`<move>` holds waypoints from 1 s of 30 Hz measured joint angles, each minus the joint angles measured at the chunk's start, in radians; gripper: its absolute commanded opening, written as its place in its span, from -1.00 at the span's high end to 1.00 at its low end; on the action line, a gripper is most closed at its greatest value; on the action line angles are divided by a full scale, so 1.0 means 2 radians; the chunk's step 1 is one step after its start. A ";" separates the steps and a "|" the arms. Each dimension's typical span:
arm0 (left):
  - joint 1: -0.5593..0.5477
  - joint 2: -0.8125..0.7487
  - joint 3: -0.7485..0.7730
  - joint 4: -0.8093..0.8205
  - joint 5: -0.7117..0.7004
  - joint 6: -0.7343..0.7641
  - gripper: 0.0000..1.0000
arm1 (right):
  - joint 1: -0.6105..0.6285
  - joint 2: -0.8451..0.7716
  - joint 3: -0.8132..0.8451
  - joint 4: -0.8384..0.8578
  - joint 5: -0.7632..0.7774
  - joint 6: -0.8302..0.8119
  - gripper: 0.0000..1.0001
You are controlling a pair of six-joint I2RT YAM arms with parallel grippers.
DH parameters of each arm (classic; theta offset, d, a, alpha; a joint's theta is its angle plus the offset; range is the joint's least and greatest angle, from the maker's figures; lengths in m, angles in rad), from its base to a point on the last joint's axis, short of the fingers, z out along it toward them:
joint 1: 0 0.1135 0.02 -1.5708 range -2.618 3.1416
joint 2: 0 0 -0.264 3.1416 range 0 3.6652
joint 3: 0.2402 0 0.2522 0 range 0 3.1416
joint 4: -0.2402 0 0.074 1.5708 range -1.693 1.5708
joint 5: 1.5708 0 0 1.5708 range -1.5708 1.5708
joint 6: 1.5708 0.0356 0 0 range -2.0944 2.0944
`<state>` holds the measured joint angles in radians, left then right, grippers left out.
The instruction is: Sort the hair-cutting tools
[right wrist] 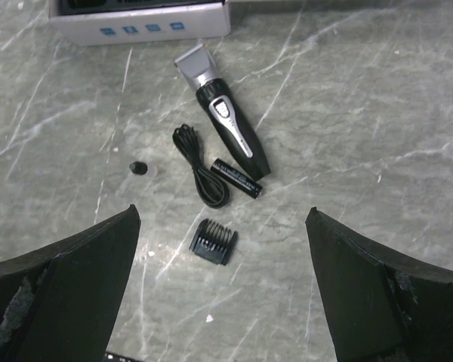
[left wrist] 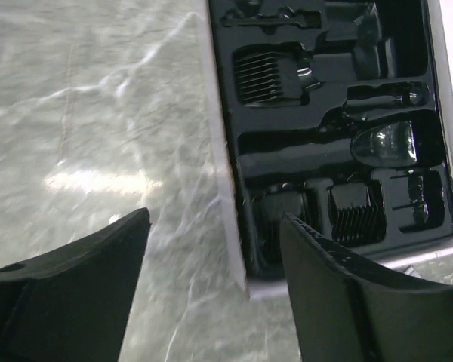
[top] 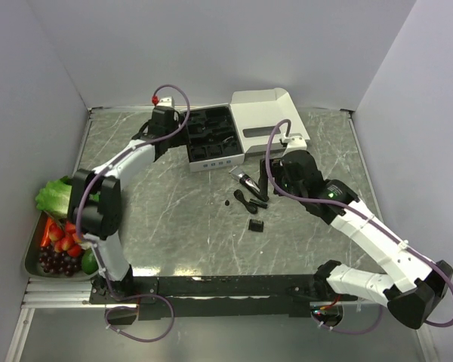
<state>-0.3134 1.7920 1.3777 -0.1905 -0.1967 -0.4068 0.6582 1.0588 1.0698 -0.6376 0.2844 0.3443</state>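
The black-and-silver clipper point(right wrist: 225, 121) lies on the marble table, also in the top view point(top: 247, 181). Beside it lie a folded black cord point(right wrist: 200, 170), a black cylinder point(right wrist: 236, 178), a small round cap point(right wrist: 138, 167) and one comb attachment point(right wrist: 214, 241). My right gripper point(right wrist: 221, 213) is open and empty, above these pieces. My left gripper point(left wrist: 215, 222) is open and empty, over the left rim of the white box point(left wrist: 225, 188). Comb attachments point(left wrist: 263, 75) sit in the box's black insert.
The box point(top: 211, 139) stands at the back centre with its white lid point(top: 268, 117) folded open to the right. A metal tray point(top: 32, 260) of fruit and lettuce point(top: 53, 194) sits at the left edge. Grey walls enclose the table.
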 measured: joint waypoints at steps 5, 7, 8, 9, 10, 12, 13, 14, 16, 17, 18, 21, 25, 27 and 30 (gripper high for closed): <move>0.016 0.073 0.049 0.014 0.054 0.019 -0.38 | 0.000 -0.009 -0.014 0.003 -0.020 0.003 -0.99; 0.020 0.100 0.069 0.014 0.074 0.026 -0.34 | 0.000 -0.011 -0.023 0.005 -0.028 0.003 -0.99; 0.022 0.112 0.079 0.014 0.081 0.028 -0.30 | 0.000 -0.011 -0.028 0.005 -0.032 0.003 -0.99; 0.025 0.126 0.093 0.011 0.090 0.031 -0.30 | 0.000 -0.012 -0.031 0.005 -0.035 0.003 -0.99; 0.027 0.141 0.108 0.009 0.097 0.034 -0.30 | 0.000 -0.012 -0.034 0.004 -0.037 0.003 -0.99; 0.028 0.161 0.129 0.005 0.107 0.038 -0.26 | 0.000 -0.012 -0.037 0.005 -0.041 0.003 -0.99; 0.028 0.167 0.134 0.003 0.111 0.039 -0.24 | 0.000 -0.012 -0.038 0.005 -0.044 0.003 -0.99; 0.028 0.171 0.136 0.000 0.114 0.040 -0.19 | 0.000 -0.012 -0.039 0.005 -0.045 0.003 -0.99; 0.027 0.174 0.140 -0.004 0.118 0.040 -0.15 | 0.000 -0.013 -0.039 0.007 -0.047 0.003 -0.99; 0.027 0.174 0.140 -0.005 0.118 0.040 -0.13 | 0.000 -0.013 -0.040 0.009 -0.048 0.003 -0.99; 0.027 0.174 0.140 -0.006 0.119 0.040 -0.10 | 0.000 -0.014 -0.041 0.010 -0.049 0.003 -0.99; 0.027 0.174 0.140 -0.004 0.118 0.040 -0.08 | 0.000 -0.015 -0.048 0.016 -0.056 0.004 -0.99; 0.029 0.172 0.125 0.008 0.117 0.040 0.04 | 0.000 -0.015 -0.056 0.020 -0.066 0.006 -0.99; 0.030 0.170 0.112 0.012 0.117 0.040 0.10 | 0.000 -0.015 -0.057 0.021 -0.070 0.007 -0.99; 0.033 0.168 0.098 0.018 0.119 0.037 0.13 | 0.000 -0.015 -0.057 0.024 -0.076 0.009 -0.99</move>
<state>-0.2478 2.1284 1.5738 -0.1539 0.0410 -0.3328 0.6582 1.0286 0.9562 -0.5900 0.1326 0.3622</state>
